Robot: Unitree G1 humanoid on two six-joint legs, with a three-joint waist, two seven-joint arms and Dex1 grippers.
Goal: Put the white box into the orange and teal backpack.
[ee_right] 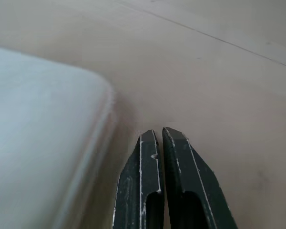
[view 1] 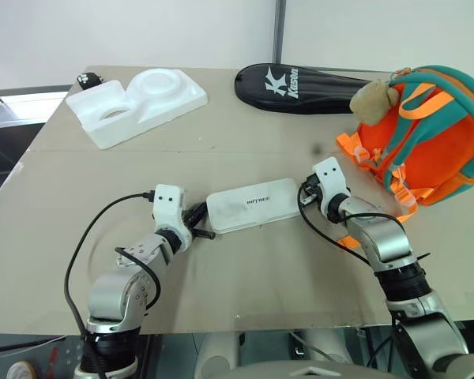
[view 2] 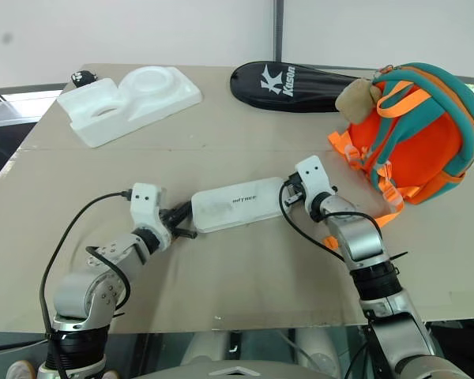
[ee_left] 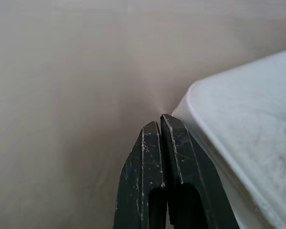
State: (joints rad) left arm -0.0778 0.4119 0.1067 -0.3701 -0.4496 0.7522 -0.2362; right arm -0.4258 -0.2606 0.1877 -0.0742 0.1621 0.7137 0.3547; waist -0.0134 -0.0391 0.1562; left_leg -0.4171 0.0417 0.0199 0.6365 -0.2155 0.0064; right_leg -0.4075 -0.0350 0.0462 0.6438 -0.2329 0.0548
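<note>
Box (view 1: pixel 251 204) on table (view 1: pixel 245 276) centre; backpack (view 1: pixel 426 134) right — apart.

**Readable lettering on the table**

The white box (view 1: pixel 253 204) carries one small dark word printed at the centre of its lid; it looks like "UNITREE", though the letters are too small to be sure. At 12 o'clock from it, the black racket cover (view 1: pixel 304 87) bears a white "K" emblem followed by the word "Kason" in white.

white foam tray (view 1: pixel 137 103), black racket cover (view 1: pixel 300 85) (white lettering)
</note>
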